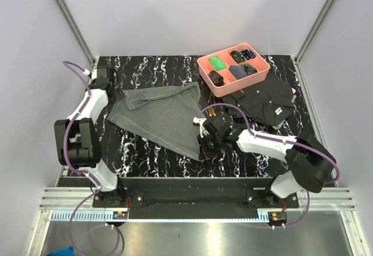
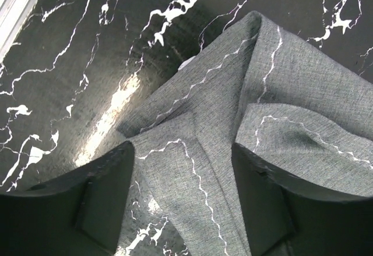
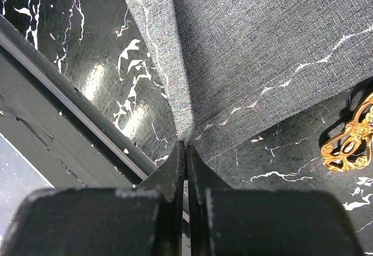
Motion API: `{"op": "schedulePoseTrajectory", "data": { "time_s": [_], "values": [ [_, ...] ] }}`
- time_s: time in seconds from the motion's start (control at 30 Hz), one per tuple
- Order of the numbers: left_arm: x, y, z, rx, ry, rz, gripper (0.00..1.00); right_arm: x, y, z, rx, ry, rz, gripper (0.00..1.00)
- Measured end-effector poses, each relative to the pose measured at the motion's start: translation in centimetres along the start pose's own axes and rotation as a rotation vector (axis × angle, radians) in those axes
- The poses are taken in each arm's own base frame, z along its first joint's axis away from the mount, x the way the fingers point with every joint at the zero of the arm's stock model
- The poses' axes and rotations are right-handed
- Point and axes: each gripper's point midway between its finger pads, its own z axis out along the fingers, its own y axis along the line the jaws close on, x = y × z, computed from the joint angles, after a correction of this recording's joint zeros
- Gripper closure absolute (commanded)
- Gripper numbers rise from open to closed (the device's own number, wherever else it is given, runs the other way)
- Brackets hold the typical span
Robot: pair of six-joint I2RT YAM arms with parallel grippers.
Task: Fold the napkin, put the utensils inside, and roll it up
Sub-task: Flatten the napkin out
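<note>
Top view: the napkin (image 1: 160, 116) lies as a loose, rumpled triangle on the left-middle of the black marbled tabletop (image 1: 145, 72). The left gripper (image 1: 112, 93) is at its far left corner and the right gripper (image 1: 204, 144) at its near right corner. If the two arms pull unevenly, I expect the fold to come out skewed or bunched. A pink tray (image 1: 204, 63) and a black striped cloth (image 1: 265, 104) sit to the right, and the right forearm lies just beside that cloth, so a wide swing could drag it. Pale walls (image 1: 192, 11) and aluminium posts (image 1: 70, 17) box the table in.

Left wrist: the jaws stand apart, released, and the dark fingers (image 2: 99, 209) straddle a doubled corner of the cloth. If they close off-centre they may catch only one layer (the flaps overlap unevenly here). The glossy top shows glare.

Right wrist: the jaws are clenched on the very tip of a napkin corner. So small a bite could slip under tension. A gold utensil handle (image 3: 349, 142) lies just beside the hem, and moving cloth could sweep it along. A black edge rail (image 3: 64, 93) runs close by.
</note>
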Motion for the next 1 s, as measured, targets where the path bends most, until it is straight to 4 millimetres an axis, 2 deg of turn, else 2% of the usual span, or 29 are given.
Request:
{"op": "schedulePoseTrajectory", "data": {
  "time_s": [0.1,0.17,0.3,0.37,0.43,0.63,0.87,1.0],
  "values": [
    [-0.1,-0.7,-0.2,-0.002,0.009,0.024,0.34,0.0,0.0,0.0,0.000,0.000,-0.006,1.00],
    [0.5,-1.5,-0.6,-0.001,0.011,0.056,0.34,0.0,0.0,0.0,-0.001,0.000,-0.012,1.00],
    [3.1,-4.6,-1.3,0.037,0.039,0.144,0.31,0.0,0.0,-0.2,-0.003,-0.005,-0.023,1.00],
    [4.2,-5.6,-1.0,0.044,0.059,0.166,0.29,0.0,0.1,-0.4,-0.007,-0.013,-0.029,1.00],
    [4.7,-5.4,-0.1,0.023,0.080,0.165,0.28,0.1,0.3,-0.9,-0.018,-0.024,-0.035,1.00],
    [5.3,-2.5,2.0,-0.089,0.123,0.132,0.26,0.0,0.5,-2.2,-0.020,-0.070,-0.039,1.00],
    [5.3,-1.5,2.1,-0.137,0.115,0.121,0.27,0.6,-1.1,-2.3,0.073,-0.058,0.011,1.00],
    [5.5,-1.1,2.1,-0.151,0.117,0.131,0.33,1.0,-1.8,-2.0,0.108,-0.039,0.030,1.00]
  ]
}}
